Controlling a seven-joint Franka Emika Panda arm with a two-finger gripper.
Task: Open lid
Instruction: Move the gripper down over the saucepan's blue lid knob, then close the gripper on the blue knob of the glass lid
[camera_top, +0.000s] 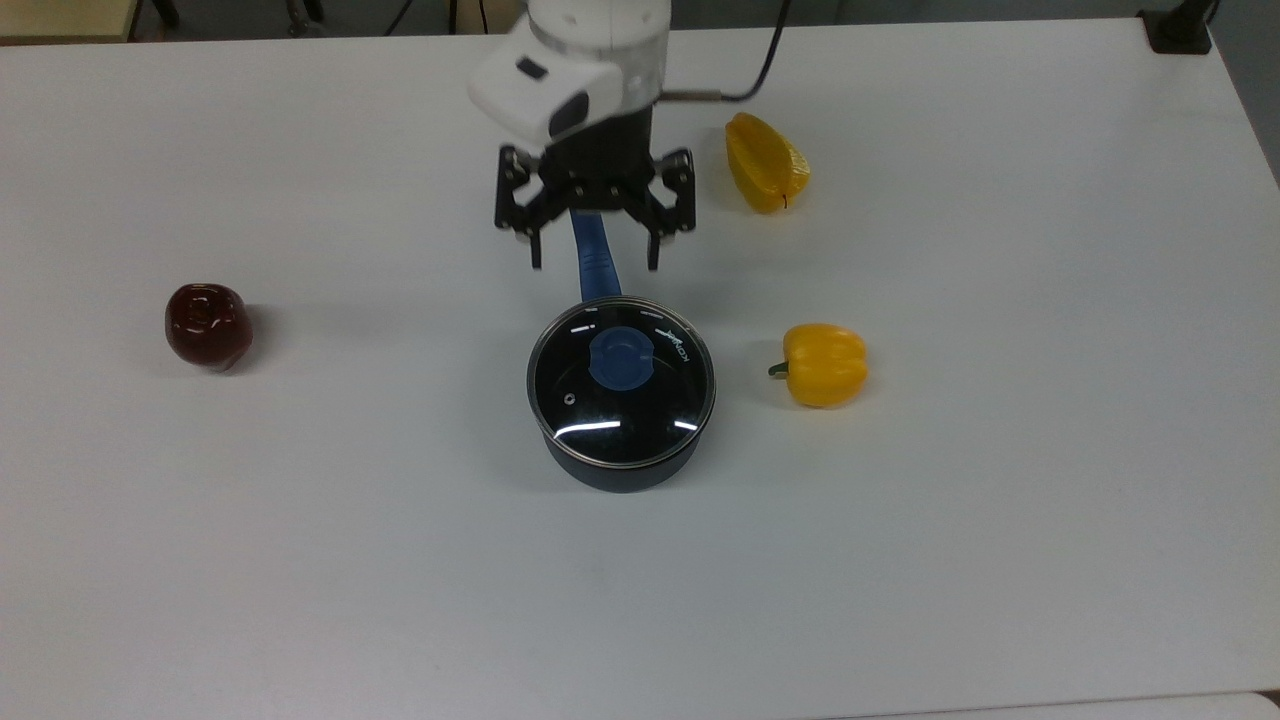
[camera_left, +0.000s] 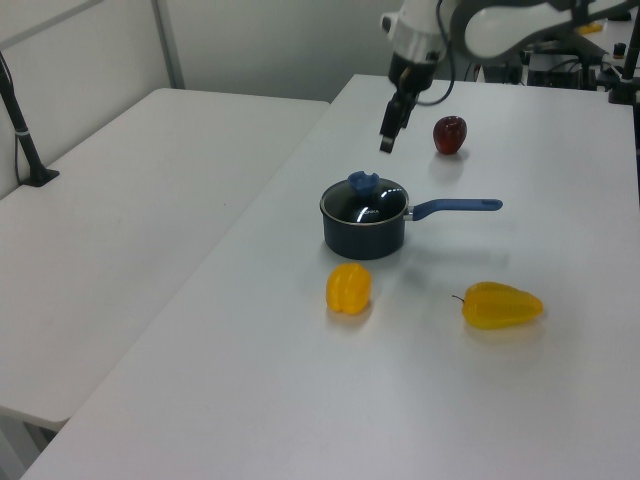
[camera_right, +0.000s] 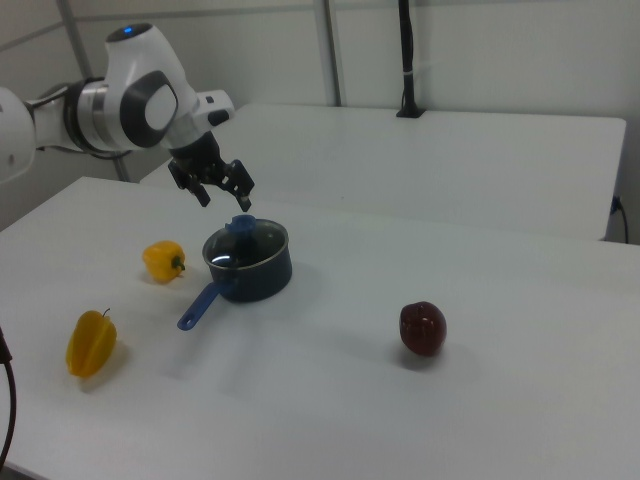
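Currently my pincer (camera_top: 594, 262) hangs in the air above the saucepan's blue handle (camera_top: 594, 262), short of the lid (camera_top: 621, 381); its fingers are spread wide and hold nothing.

The lid sits seated on the saucepan (camera_top: 620, 472) near the middle of the white table (camera_top: 300, 560). I judge it moderately heavy for its size, rigid, and breakable: glass pane, metal rim. Glass and rim look smooth and would likely slip under my pads.

Grasp point: the blue knob (camera_top: 621, 358) at the lid's centre. It stands proud of the glass, as the left view shows (camera_left: 361, 183), and looks narrow enough to fit between my fingers. Lift straight up to keep the rim from catching.

Contents: through the glass I see a dark interior and reflections; whether anything lies inside I cannot tell.
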